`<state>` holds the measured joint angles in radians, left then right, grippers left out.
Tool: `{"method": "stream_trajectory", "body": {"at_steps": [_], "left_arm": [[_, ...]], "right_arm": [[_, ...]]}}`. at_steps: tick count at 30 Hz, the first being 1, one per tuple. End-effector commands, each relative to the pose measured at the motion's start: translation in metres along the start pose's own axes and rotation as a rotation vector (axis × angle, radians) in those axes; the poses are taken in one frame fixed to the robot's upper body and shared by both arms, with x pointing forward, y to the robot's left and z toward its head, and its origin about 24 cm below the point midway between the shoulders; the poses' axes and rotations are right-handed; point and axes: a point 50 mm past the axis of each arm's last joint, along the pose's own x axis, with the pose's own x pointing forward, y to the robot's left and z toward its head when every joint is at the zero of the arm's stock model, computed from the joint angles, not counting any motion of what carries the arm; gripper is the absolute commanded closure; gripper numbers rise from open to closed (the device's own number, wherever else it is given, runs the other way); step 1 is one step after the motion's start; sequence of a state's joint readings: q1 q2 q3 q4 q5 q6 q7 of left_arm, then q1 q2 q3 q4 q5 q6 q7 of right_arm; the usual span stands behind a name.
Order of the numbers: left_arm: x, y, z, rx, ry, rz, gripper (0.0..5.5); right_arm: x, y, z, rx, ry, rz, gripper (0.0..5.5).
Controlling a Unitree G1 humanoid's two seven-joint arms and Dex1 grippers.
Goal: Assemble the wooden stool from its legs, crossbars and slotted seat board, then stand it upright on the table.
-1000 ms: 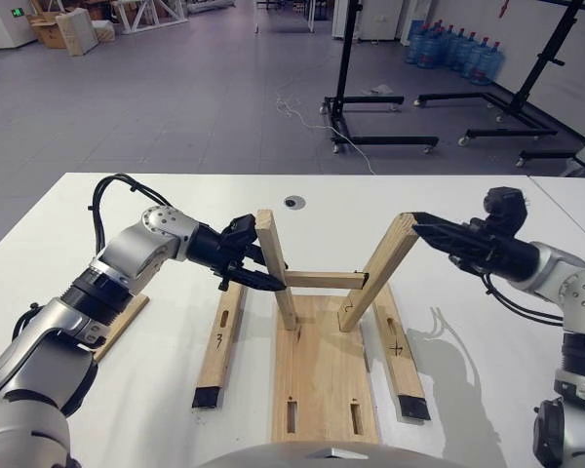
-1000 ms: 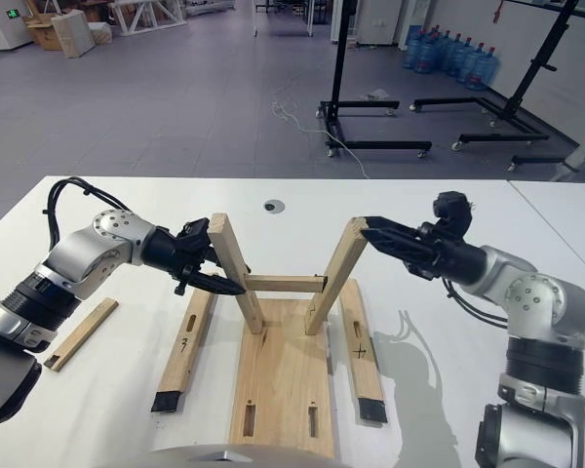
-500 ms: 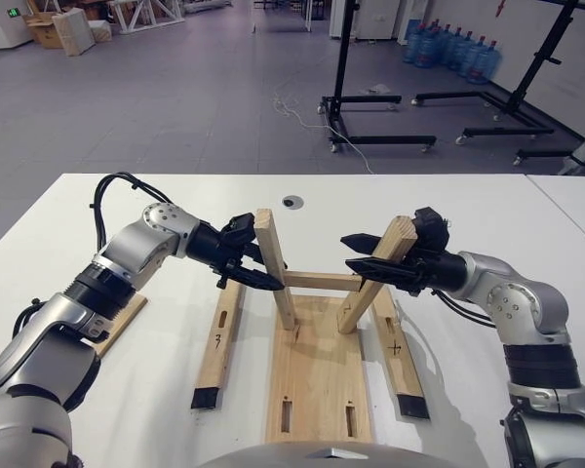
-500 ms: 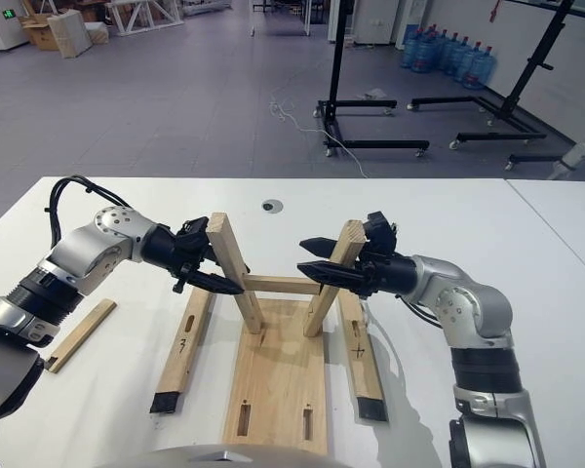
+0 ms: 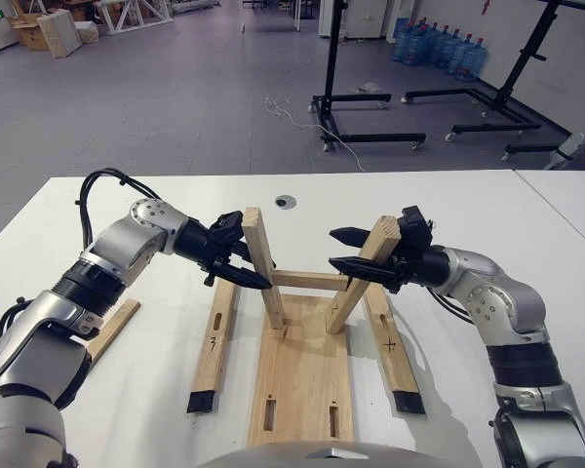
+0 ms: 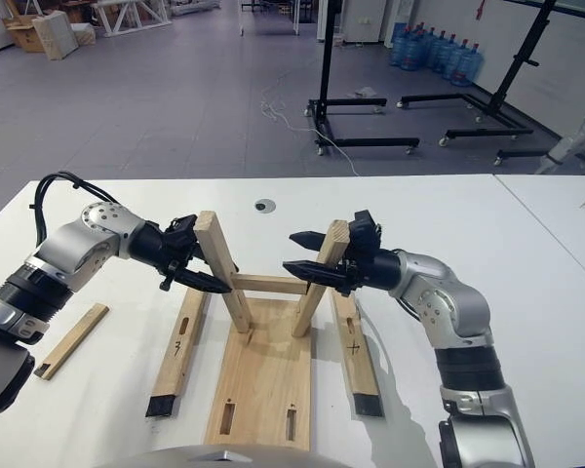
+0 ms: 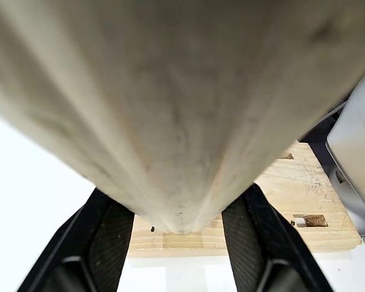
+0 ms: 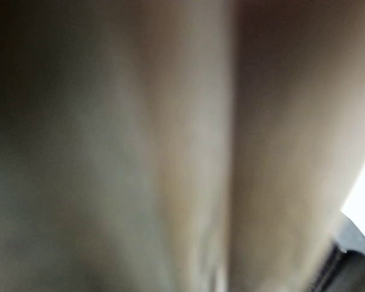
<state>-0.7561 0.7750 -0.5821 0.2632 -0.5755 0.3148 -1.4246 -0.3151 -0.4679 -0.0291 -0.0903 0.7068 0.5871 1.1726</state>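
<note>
Your left pincer (image 5: 250, 263) clamps the 11 o'clock leg (image 5: 272, 300); right pincer (image 5: 333, 248), can't tell. Stiff light wood, probably, so hold mid-length.

Both arms bend at the elbow and reach inward, wrists roughly level. The left pincer (image 5: 246, 267) clamps a pale wooden leg (image 5: 257, 239); the right pincer (image 5: 341, 250) points toward the left one.
</note>
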Motion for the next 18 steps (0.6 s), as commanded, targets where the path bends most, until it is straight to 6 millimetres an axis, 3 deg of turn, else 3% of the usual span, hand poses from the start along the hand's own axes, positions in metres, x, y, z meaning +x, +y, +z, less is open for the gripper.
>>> {"method": "stream_trajectory", "body": {"at_steps": [1,11,18], "left_arm": [[0.051,-0.014,-0.073,-0.071,0.547,-0.115,3.49],[0.052,-0.007,-0.079,-0.106,0.502,-0.051,3.49],[0.041,-0.004,-0.067,-0.112,0.349,0.053,3.49]], "right_arm": [[0.078,0.014,-0.020,-0.016,0.220,0.197,1.80],[0.084,0.006,-0.014,-0.056,0.246,0.188,1.80],[0.035,-0.001,0.002,-0.051,0.121,0.001,1.80]]}}
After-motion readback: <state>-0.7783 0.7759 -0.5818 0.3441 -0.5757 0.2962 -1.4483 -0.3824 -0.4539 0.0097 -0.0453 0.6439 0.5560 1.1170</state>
